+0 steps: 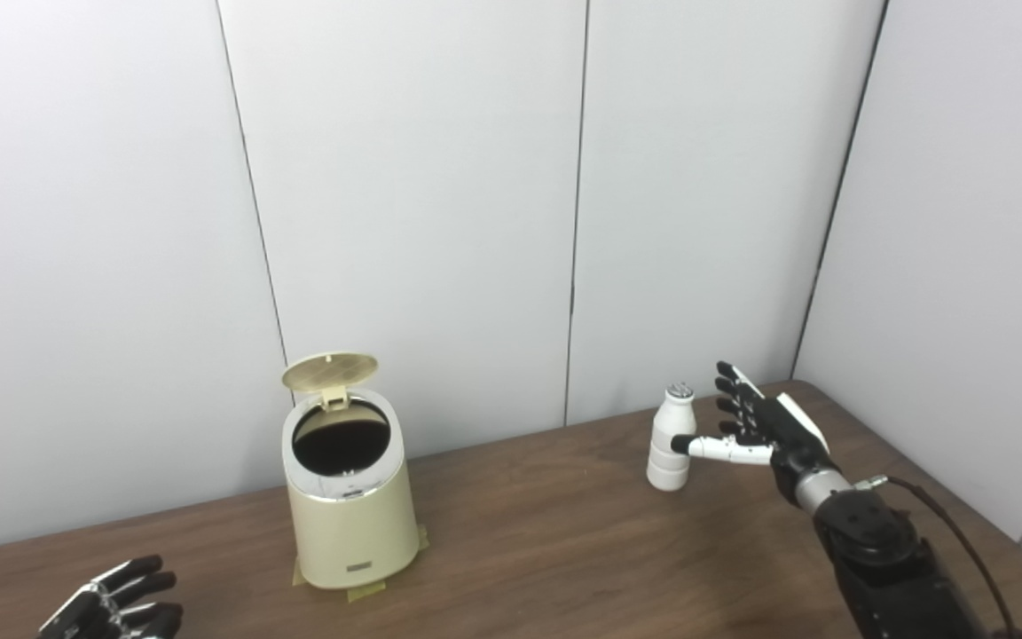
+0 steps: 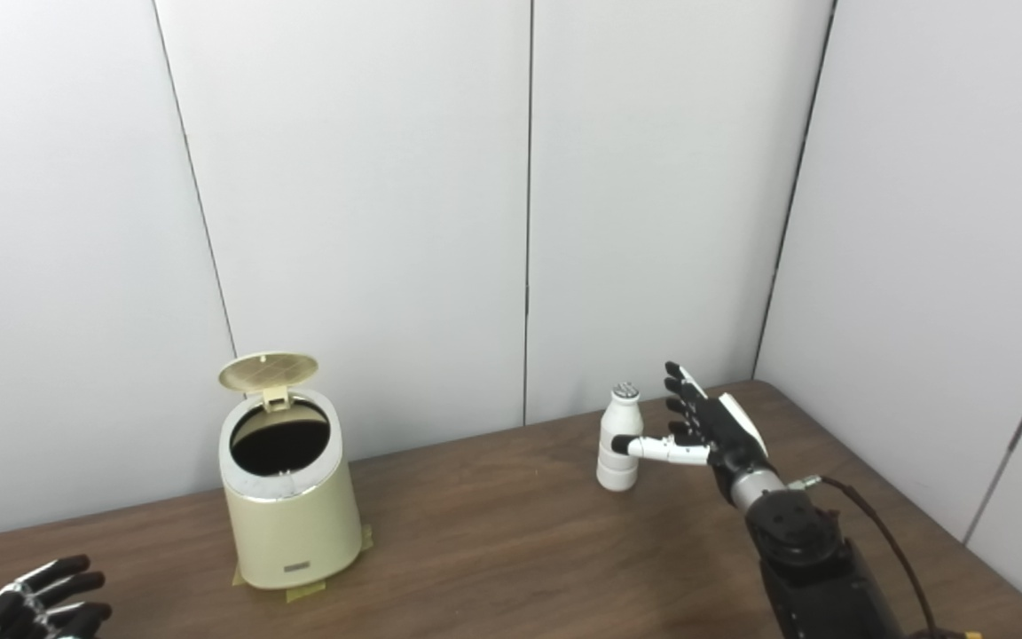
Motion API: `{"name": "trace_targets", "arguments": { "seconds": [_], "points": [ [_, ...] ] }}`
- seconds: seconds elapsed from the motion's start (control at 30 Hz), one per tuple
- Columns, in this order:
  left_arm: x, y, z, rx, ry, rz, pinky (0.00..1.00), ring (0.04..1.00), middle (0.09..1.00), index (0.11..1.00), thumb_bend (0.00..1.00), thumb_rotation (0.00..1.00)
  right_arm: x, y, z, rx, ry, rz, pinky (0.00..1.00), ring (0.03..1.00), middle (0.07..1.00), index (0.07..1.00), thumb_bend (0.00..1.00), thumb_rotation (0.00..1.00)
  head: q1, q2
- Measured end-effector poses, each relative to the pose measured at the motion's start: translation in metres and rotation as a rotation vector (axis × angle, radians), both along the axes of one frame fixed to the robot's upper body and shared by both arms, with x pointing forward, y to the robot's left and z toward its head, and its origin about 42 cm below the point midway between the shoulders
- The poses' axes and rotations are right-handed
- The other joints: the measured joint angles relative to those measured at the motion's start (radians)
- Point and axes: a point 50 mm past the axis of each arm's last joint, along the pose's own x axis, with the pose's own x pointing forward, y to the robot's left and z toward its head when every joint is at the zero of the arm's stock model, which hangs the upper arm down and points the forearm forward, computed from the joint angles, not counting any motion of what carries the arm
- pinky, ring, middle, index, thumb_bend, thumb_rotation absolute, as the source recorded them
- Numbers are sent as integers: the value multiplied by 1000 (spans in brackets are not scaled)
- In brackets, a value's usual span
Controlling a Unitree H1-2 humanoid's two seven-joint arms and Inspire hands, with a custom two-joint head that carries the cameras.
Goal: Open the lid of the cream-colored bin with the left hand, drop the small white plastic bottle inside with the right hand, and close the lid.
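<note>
The cream-colored bin [image 1: 349, 515] stands on the brown table [image 1: 546, 532] left of centre. Its round lid [image 1: 330, 371] is tipped up at the back and the dark inside shows. The small white plastic bottle [image 1: 671, 439] stands upright at the back right. My right hand [image 1: 755, 422] is open right beside the bottle, fingers apart and pointing forward, thumb reaching across the bottle's front. My left hand [image 1: 116, 608] is part open above the table's front left corner, well away from the bin. The same scene shows in the right eye view, with the bin [image 2: 289, 510] and the bottle [image 2: 619, 439].
Pieces of tape [image 1: 369, 587] hold the bin's base to the table. White wall panels [image 1: 404, 195] close the back and right sides. A cable [image 1: 963, 541] runs along my right forearm. The table's right edge [image 1: 963, 497] lies near the right arm.
</note>
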Motion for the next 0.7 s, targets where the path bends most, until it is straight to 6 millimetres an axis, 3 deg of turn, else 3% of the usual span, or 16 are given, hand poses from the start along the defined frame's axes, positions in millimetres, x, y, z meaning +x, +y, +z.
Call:
{"name": "trace_targets", "arguments": {
  "seconds": [0.07, 0.23, 0.47, 0.7],
  "points": [
    [0, 0, 0, 0, 0, 0, 487, 607, 700, 738, 692, 173, 0, 0, 0, 11, -3, -1, 948, 955, 960, 963, 798, 178, -2, 3],
    [0, -1, 2, 0, 3, -1, 497, 624, 711, 740, 656, 136, 0, 0, -4, 25, 2, -11, 894, 918, 949, 947, 785, 155, -2, 5],
    [0, -1, 4, -2, 16, 1, 528, 651, 735, 763, 618, 114, 3, 2, -19, 35, 28, -23, 901, 915, 919, 910, 831, 174, 6, 14],
    [-1, -6, 13, 1, -8, -6, 524, 642, 730, 760, 594, 75, 12, 1, -20, 23, 18, -41, 833, 853, 854, 865, 814, 151, 15, 23]
  ]
}}
